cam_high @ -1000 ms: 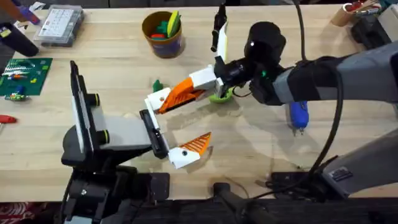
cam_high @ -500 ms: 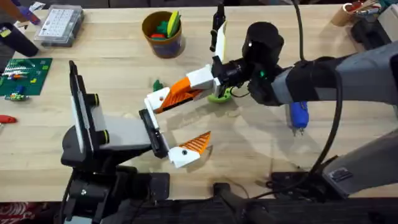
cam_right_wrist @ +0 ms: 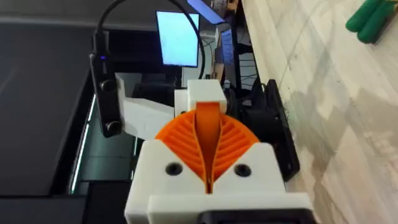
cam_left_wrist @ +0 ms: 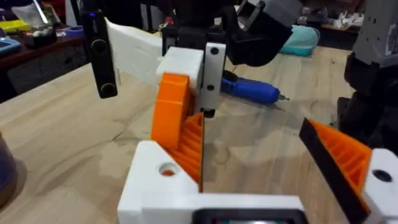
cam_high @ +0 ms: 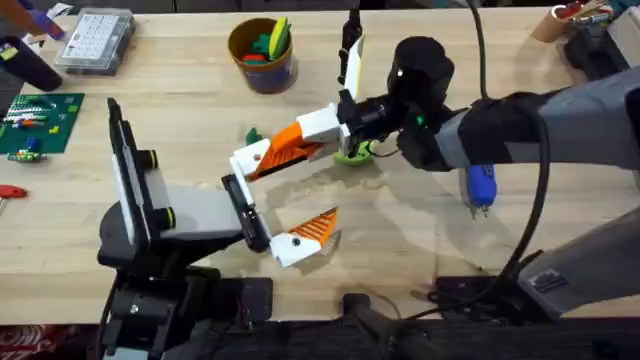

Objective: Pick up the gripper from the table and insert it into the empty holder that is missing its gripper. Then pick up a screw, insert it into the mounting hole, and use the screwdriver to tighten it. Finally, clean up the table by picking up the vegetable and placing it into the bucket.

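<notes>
The right gripper is shut with nothing between its orange ribbed fingers, above the table with its tip meeting the white holder on the left arm's upper jaw bar. The left gripper is standing with its jaws spread apart, its lower orange finger well clear. The yellow bucket is sitting farther back.

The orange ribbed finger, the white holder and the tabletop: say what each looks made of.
Orange ribbed finger: seemingly matte moulded or printed plastic, with crisp parallel ribs and flat colour. White holder: likely the same matte plastic, rounded, with a dark hole. Tabletop: light wood or wood veneer, visible grain lines, low sheen.
</notes>
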`<state>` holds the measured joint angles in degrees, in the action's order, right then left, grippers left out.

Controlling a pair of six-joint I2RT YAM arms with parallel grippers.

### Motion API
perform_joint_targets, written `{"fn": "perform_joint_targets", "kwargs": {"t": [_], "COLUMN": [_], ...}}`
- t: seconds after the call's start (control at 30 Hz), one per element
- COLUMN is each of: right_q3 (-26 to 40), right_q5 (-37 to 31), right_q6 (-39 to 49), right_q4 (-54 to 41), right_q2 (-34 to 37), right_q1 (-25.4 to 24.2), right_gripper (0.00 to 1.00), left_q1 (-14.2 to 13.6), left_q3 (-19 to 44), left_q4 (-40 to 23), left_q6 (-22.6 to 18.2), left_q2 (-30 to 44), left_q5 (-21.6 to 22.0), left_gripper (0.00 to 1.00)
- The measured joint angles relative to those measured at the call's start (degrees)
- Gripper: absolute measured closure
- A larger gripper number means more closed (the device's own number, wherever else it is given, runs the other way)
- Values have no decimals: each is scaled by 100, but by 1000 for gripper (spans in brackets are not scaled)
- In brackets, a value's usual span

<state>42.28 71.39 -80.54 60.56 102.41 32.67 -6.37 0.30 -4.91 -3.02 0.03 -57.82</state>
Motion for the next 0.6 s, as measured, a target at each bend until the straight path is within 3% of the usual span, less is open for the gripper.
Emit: {"fn": "perform_joint_targets", "kwargs": {"t": [0.6], "right_q3": [0], "right_q5": [-19], "right_q6": [-89], "right_q4": [2], "right_q2": [0], "right_q1": [6], "right_gripper": [984], "left_q1": [0], "left_q3": [0], "left_q4": [0], "left_q6": [2], "left_q2": [0], "left_q5": [10], "left_gripper": [14]}}
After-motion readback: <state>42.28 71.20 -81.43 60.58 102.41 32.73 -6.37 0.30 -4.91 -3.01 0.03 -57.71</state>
